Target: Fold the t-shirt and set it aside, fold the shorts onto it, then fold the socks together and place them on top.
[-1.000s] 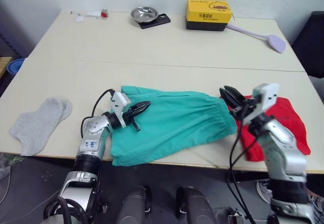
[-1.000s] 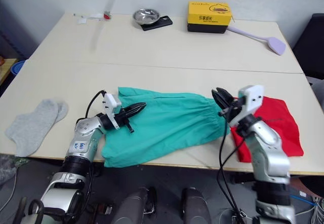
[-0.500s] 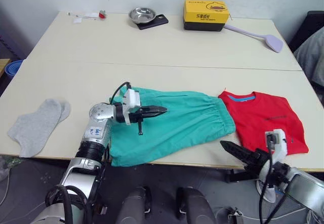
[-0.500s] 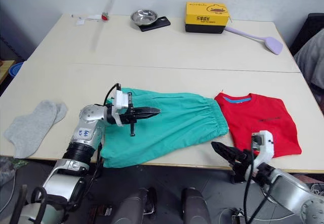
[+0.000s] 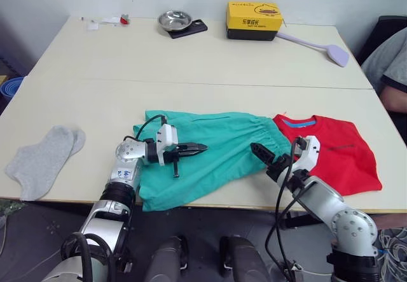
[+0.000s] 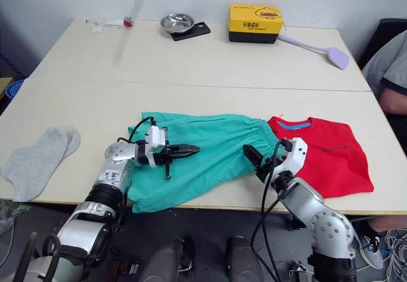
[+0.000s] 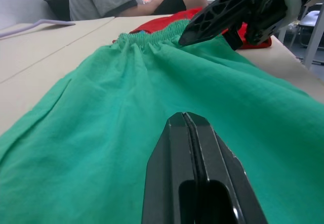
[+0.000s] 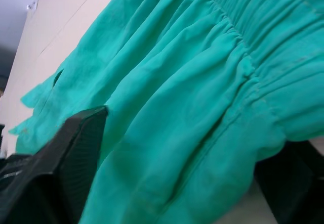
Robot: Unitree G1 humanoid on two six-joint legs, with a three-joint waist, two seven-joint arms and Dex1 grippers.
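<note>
Right gripper (image 5: 261, 154) moved down, now at the gathered waistband of the teal-green cloth shorts (image 5: 216, 155), fingers spread around that edge. Left gripper (image 5: 198, 148) pressed closed over the shorts' middle. Bright red t-shirt (image 5: 337, 155) partly hidden behind the right arm. Light grey socks (image 5: 39, 160) far left.

Little legible writing on the work table

A yellow box (image 5: 254, 16) at the far edge of the table (image 5: 191, 59) carried dark characters beside a small cartoon figure on its lid, too small to read. The red t-shirt (image 5: 337, 151) bore a small dark chest print that could not be made out. A blue-and-white sticker on the robot's left arm (image 5: 124, 170) was likewise unreadable. No numbers or signs could be read.
</note>
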